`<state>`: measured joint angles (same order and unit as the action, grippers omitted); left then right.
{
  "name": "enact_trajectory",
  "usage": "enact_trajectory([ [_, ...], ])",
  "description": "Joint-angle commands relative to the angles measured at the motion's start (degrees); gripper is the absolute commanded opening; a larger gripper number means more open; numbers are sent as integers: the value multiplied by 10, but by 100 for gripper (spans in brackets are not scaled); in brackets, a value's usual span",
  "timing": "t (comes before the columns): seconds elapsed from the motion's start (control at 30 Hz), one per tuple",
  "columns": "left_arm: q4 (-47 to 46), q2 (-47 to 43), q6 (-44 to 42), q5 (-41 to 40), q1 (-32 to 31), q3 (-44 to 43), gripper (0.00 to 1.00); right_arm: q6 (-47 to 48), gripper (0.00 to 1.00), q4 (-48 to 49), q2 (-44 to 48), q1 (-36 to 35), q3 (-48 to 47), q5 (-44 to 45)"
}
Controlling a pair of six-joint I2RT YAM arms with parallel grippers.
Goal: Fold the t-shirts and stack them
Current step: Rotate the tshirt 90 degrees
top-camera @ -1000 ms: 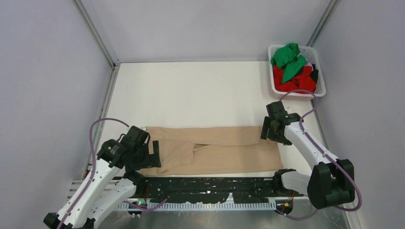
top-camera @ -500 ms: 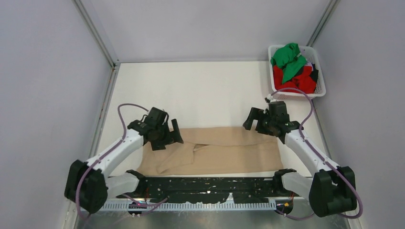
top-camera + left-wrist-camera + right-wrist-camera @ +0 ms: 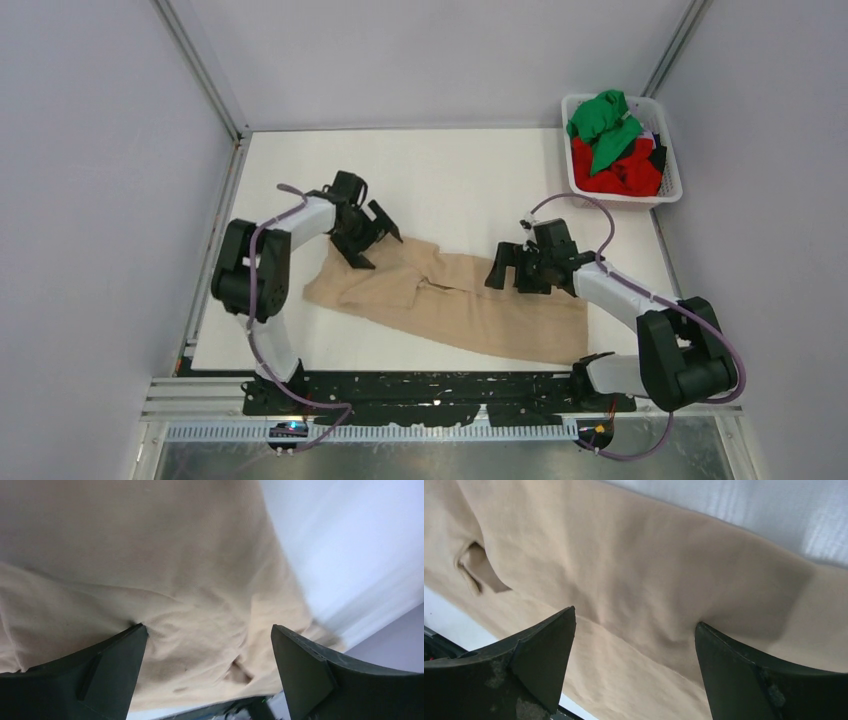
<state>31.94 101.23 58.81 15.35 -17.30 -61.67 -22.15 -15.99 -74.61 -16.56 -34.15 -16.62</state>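
**A:** Where does the beige t-shirt (image 3: 470, 310) lie for us now?

**B:** On the table (image 3: 450, 170), as a long, partly folded strip. Its long axis runs slanted, from far left to near right.

**A:** And our fingers?

**B:** Both pairs are spread wide and pinch nothing. Our left gripper (image 3: 378, 240) is over the far-left end of the strip. Our right gripper (image 3: 506, 280) is at its far edge, right of the middle. In both wrist views the tips seem to touch the cloth, which lies under and between them.

**A:** Which arm is nearer to the free end?

**B:** The near-right end has no gripper on it, and we judge our right arm is the nearer one.

**A:** And the basket (image 3: 650, 200)?

**B:** It is in the far right corner, well apart. Inside, the green t-shirt (image 3: 605, 120) lies crumpled on the red t-shirt (image 3: 620, 178). Something dark is beside them, but we cannot tell what.
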Motion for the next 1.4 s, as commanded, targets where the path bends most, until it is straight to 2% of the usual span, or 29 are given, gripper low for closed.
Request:
enact_trajectory([
  [0.0,-77,156,14,-86,3,-190,100,9,96,11,-24,-44,20,-33],
  [0.2,-40,377,90,-20,0,-540,99,-4,95,42,-75,-145,-25,-83],
  [0.33,-90,525,178,23,-10,-747,100,2,96,67,-115,-230,-79,-106],
  [0.47,-299,614,299,34,-23,-780,100,14,95,70,-159,-268,-143,-110],
  [0.57,-315,642,324,23,-26,-820,100,20,95,69,-155,-271,-160,-81],
  [0.77,-305,593,267,-43,-20,-803,100,37,95,51,-72,-271,-153,0],
  [0.87,-349,570,236,-8,-14,-833,100,27,95,63,-4,-268,-128,79],
  [0.97,-339,492,160,35,-9,-838,100,-2,95,74,92,-259,-98,148],
  [1.03,-322,417,90,70,-10,-806,100,-23,95,73,136,-249,-73,201],
  [1.17,-193,231,-61,115,-12,-676,100,-40,95,13,185,-215,-57,190],
  [1.3,-29,34,-193,60,-20,-490,99,-33,95,-49,216,-206,-43,152],
  [1.37,-8,-71,-217,7,-35,-338,99,-38,96,-77,228,-206,-27,134],
])
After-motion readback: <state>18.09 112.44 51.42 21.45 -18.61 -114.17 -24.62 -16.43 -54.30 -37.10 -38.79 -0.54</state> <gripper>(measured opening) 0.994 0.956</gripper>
